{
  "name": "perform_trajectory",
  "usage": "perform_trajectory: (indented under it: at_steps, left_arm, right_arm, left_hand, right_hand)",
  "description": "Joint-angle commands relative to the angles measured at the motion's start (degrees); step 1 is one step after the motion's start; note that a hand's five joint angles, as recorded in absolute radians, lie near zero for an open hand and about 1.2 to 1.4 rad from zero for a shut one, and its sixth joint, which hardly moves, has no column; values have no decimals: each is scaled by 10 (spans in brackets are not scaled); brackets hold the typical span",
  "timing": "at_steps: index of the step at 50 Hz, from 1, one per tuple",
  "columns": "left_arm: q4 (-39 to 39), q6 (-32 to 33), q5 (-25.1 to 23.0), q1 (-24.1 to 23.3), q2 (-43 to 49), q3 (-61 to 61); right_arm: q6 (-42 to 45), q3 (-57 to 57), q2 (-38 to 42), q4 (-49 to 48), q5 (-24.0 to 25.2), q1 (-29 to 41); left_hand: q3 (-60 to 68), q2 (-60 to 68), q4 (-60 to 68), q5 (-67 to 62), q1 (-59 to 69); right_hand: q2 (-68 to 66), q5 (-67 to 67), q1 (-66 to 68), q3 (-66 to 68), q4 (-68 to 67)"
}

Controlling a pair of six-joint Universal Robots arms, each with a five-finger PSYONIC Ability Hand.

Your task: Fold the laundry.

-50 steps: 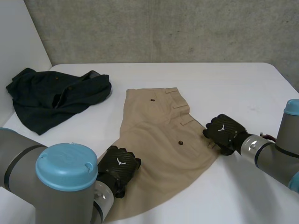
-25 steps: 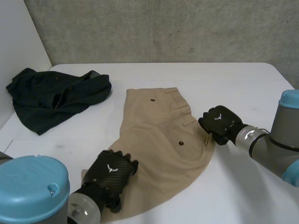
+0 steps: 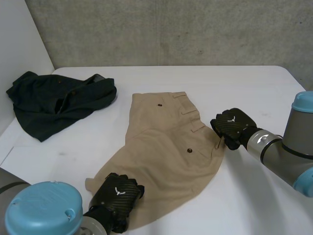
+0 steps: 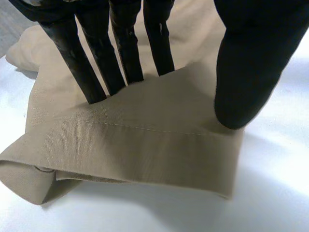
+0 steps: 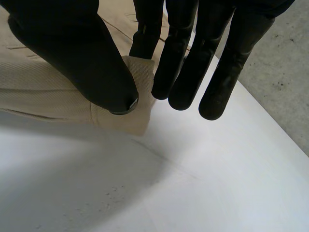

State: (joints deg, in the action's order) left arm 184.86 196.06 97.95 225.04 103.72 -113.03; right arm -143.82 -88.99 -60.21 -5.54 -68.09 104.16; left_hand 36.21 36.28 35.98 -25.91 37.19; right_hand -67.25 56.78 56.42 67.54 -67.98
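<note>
Trousers (image 3: 166, 147), hem under open left hand (image 3: 117, 194)

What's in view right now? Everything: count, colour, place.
trousers: 1, tan, spread over the middle of the table
garment: 1, dark, crumpled at the table's far left corner
table: 1, white
wall: 1, grey concrete, behind the table
left robot hand: 1, black, open over the trousers' near hem
right robot hand: 1, black, pinching the trousers' right edge
</note>
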Motion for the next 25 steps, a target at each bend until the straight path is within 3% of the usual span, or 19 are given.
perform_trajectory:
  at_steps: [1, 2, 7, 14, 18, 25]
  left_arm:
    - [31, 2, 1, 4, 17, 1]
    - [31, 4, 2, 5, 19, 3]
    - [31, 12, 5, 10, 8, 14]
    - [23, 41, 4, 33, -80, 52]
    - [5, 52, -2, 61, -127, 91]
    - [-27, 47, -3, 69, -200, 187]
  right_arm:
    - [-1, -7, -5, 4, -1, 0]
    - [-1, -7, -5, 5, -1, 0]
    - [0, -10, -12, 23, -1, -3]
    - [8, -1, -51, 97, 1, -8]
    - [10, 13, -105, 163, 8, -10]
    - [-4, 74, -237, 225, 9, -9]
  left_hand:
    - [337, 336, 339, -340, 327]
    - [437, 436, 439, -440, 427]
    - [438, 437, 440, -441, 428]
    - [438, 437, 440, -441, 428]
    - [438, 437, 440, -441, 428]
    - [438, 437, 440, -441, 428]
  right_hand:
    - [-128, 132, 236, 125, -120]
    - [-128, 132, 236, 125, -120]
    - [-128, 132, 236, 125, -120]
    - [-128, 132, 236, 125, -120]
    - [-128, 132, 236, 125, -120]
    - [-128, 132, 236, 125, -120]
